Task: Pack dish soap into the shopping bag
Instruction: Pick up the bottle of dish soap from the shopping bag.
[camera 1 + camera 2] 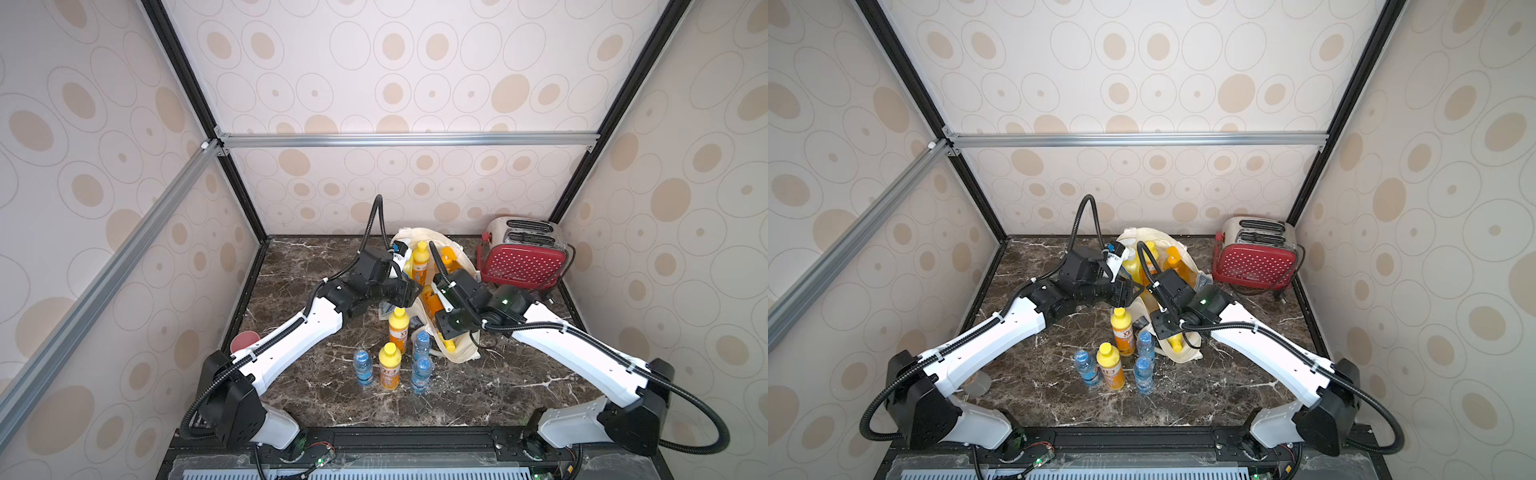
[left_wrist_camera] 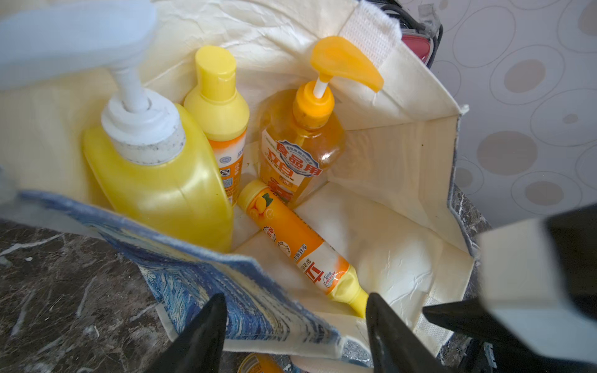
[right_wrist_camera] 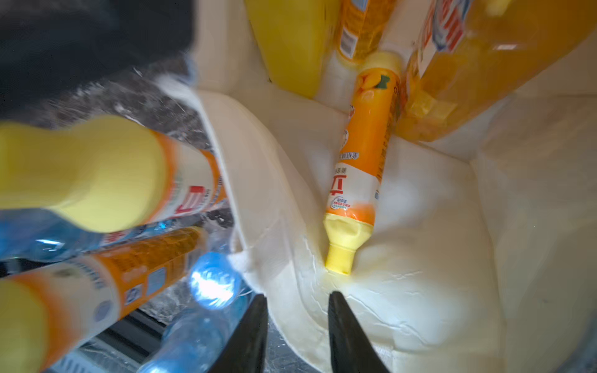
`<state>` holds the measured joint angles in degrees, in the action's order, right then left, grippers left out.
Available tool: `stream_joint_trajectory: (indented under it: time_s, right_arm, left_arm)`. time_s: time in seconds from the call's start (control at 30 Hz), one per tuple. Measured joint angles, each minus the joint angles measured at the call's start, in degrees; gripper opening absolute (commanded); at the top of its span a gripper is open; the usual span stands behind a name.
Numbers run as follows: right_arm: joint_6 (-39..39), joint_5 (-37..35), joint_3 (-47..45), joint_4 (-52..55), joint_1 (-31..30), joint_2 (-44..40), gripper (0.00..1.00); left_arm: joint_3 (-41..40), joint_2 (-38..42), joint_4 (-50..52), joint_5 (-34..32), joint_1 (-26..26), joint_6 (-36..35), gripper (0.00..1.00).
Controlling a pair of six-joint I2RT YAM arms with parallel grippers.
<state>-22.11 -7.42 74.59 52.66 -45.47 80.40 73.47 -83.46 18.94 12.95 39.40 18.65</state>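
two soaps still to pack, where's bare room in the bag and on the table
In the bag, bare floor lies between the lying bottle and the side wall. On the table, bare marble between the water bottles and the near edge. Crowded: the bag's far end, with three upright bottles, and around the table soaps.

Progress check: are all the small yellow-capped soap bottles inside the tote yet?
No: in a top view, one small soap bottle and a second small soap bottle stand on the table, outside the shopping bag.
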Motion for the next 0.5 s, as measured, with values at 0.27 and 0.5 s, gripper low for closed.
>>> stream_joint_trajectory:
  time_s: [0.27, 0.5]
  right_arm:
    - [-1.3, 0.1, -7.4, -2.5, 3.9, 2.1, 0.34]
    - [-2.3, 2.5, -11.9, -5.1, 3.9, 4.3, 0.4]
  left_arm:
    - [0.2, -1.1, 0.5, -0.9, 0.2, 0.0, 0.64]
    - [0.4, -2.4, 0.9, -1.5, 0.2, -0.2, 0.49]
